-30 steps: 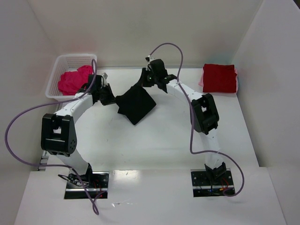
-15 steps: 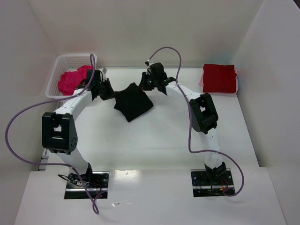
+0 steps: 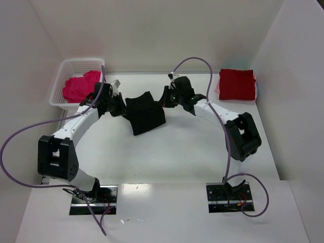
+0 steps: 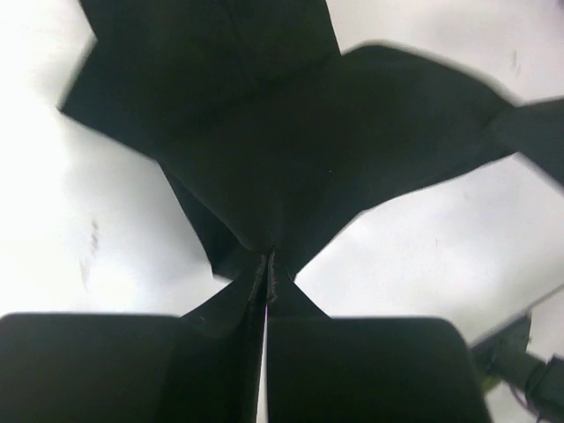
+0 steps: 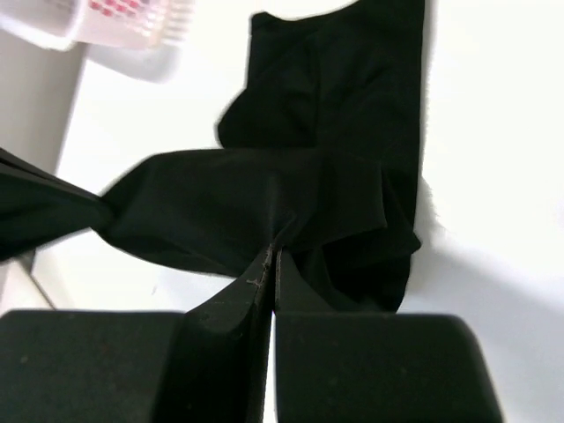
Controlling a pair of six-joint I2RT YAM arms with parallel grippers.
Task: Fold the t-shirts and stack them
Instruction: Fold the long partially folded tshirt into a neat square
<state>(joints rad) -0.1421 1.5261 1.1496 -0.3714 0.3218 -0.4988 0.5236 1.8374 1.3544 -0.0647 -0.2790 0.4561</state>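
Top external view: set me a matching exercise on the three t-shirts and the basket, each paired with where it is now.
1 black t-shirt
2 dark red t-shirt
3 pink t-shirt
4 white basket

A folded, far right of the table
B far left corner
C lying inside the basket
D pinched by left tool and right tool

Pairs: 1-D, 2-A, 3-C, 4-B
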